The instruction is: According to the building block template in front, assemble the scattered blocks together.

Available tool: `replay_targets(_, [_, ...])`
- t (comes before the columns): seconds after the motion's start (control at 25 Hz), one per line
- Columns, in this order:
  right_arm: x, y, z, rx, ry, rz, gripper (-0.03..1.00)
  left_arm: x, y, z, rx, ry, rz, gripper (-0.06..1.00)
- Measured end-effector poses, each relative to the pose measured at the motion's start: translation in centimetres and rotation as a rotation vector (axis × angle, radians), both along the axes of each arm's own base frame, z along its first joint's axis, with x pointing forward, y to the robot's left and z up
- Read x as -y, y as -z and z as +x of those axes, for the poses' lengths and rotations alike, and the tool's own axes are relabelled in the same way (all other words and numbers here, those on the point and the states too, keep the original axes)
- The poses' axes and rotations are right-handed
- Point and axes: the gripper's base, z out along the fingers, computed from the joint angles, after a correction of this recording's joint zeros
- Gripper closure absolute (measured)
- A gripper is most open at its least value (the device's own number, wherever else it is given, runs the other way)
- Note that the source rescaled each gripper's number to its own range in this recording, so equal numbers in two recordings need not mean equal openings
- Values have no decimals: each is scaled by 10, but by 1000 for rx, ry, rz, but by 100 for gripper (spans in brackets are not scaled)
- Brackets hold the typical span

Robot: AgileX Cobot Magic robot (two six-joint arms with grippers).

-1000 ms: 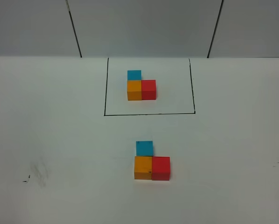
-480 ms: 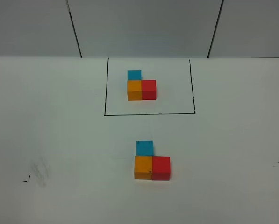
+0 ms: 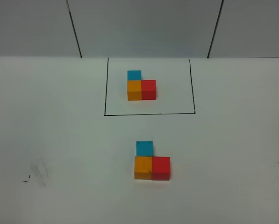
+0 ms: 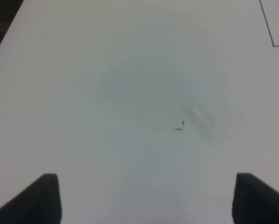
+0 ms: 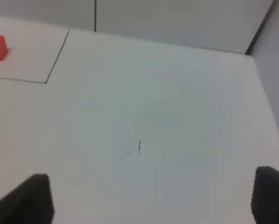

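Blue, orange, red scattered blocks (image 3: 151,161) unmoved in template's (image 3: 141,85) L; left tool (image 4: 146,198), right tool (image 5: 153,198) spread

A: What colours does the building block template (image 3: 141,87) near the far edge of the white table (image 3: 60,140) have?

B: Blue, orange, red, inside a thin black outline (image 3: 149,113).

A: And the scattered blocks nearer the front edge?

B: The same: blue cube (image 3: 144,148), orange cube (image 3: 143,167), red cube (image 3: 160,168). Grey smudges mark the front left corner.
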Motion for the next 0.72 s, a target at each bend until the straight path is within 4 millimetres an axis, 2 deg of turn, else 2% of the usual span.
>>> replay_targets(0.32, [-5,50,24,-89,-12,61,23,0,0,0,0,0,0,32])
replay_targets(0.72, [-5,52,25,-92,-13,70,24,0,0,0,0,0,0,32])
